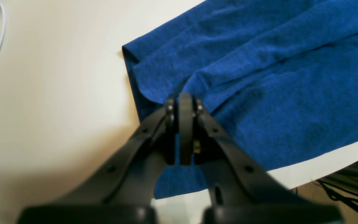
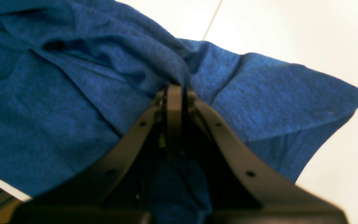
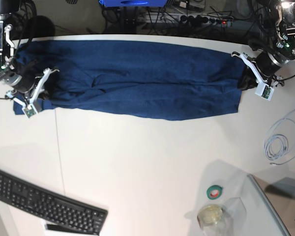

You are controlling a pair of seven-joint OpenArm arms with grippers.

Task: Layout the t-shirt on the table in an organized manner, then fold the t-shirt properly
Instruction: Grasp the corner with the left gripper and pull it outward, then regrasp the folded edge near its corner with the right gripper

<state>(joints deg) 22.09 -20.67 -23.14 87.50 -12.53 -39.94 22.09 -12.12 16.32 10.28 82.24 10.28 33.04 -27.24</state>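
The dark blue t-shirt (image 3: pixel 137 83) lies stretched in a long band along the far side of the white table (image 3: pixel 147 162), held at both ends. On the right of the base view, my left gripper (image 3: pixel 246 73) is shut on a fold at the cloth's end. Its wrist view shows the left gripper (image 1: pixel 185 99) pinching the t-shirt (image 1: pixel 275 93) near the table (image 1: pixel 57 77) edge. At the base view's left my right gripper (image 3: pixel 45 87) is shut on the other end. Seen close up, the right gripper (image 2: pixel 174 88) bites bunched t-shirt (image 2: pixel 57 109) fabric above the table (image 2: pixel 291 31).
A black keyboard (image 3: pixel 46 206) lies at the front left. A green tape roll (image 3: pixel 215 192) and a small clear jar (image 3: pixel 211 216) sit at the front right. A coiled white cable (image 3: pixel 278 145) lies on the right. Cables and power strips crowd the area behind the far edge.
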